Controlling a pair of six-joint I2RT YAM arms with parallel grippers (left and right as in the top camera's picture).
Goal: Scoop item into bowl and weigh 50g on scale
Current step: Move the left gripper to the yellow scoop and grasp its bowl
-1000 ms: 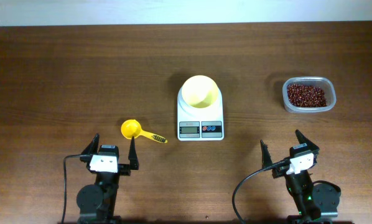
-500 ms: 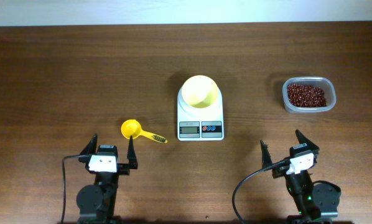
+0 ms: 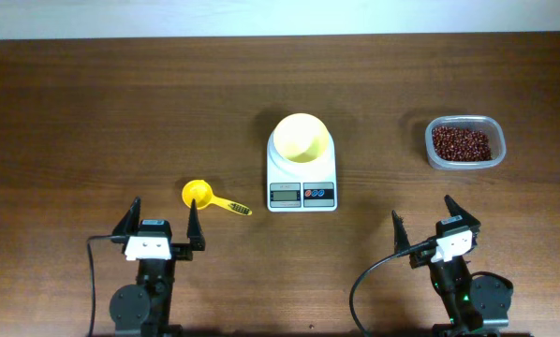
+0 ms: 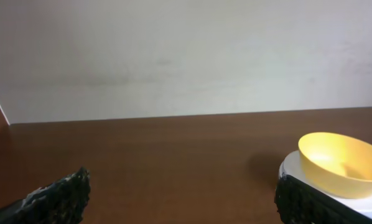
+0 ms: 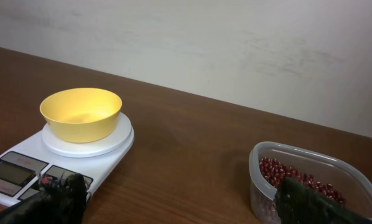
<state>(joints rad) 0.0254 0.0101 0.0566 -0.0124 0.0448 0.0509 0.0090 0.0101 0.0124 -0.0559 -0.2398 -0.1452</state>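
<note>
left gripper (image 3: 165, 203): jaws spread wide, nothing in them; rising at the near edge, just behind the scoop (image 3: 214, 199)
right gripper (image 3: 421, 208): same deal, wide apart and empty; also at the near edge, with the tub (image 3: 429, 140) ahead and off to its right
beans (image 3: 462, 143): all in the clear tub at far right, well apart from the scoop
bowl (image 3: 302, 138): pale yellow, sitting on the platform of the scale (image 3: 302, 194); looks empty from both wrist views
scale display: too small to read, so can't say if it's zeroed
step in hand (my guess): picking up the scoop; nothing scooped yet
how I'd do it: go for the handle, not the cup; it points right and a bit toward the robot, so turn the wrist to close across it; grip near the end so the cup stays free and level
watch out: it lies flat on the table (image 3: 93, 112), so come in low; an off-centre pinch on that thin handle could twist or skid it
</note>
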